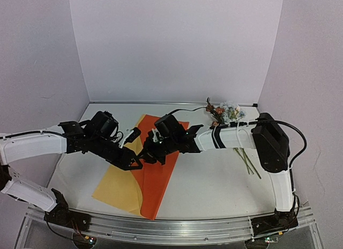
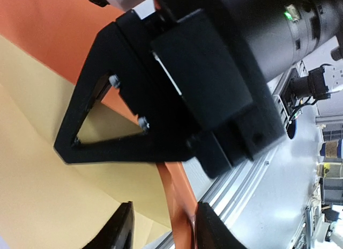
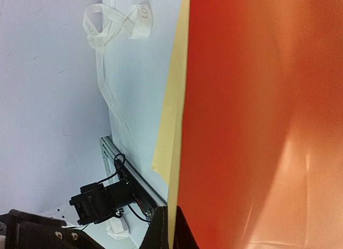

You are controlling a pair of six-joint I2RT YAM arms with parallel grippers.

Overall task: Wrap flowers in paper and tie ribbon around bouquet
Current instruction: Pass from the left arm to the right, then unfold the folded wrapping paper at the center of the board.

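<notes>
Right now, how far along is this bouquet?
Nothing finished yet. The paper lies partly folded; the right hand pinches its edge, the left hand stands open around it. The flowers lie off the sheet and the ribbon lies loose, so wrapping and tying remain.

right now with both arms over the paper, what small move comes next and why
Probably draw the left claw back: its jaws stand open around the orange edge of the paper, while the right claw is shut on that paper and could drag it toward the flowers lying off it.
</notes>
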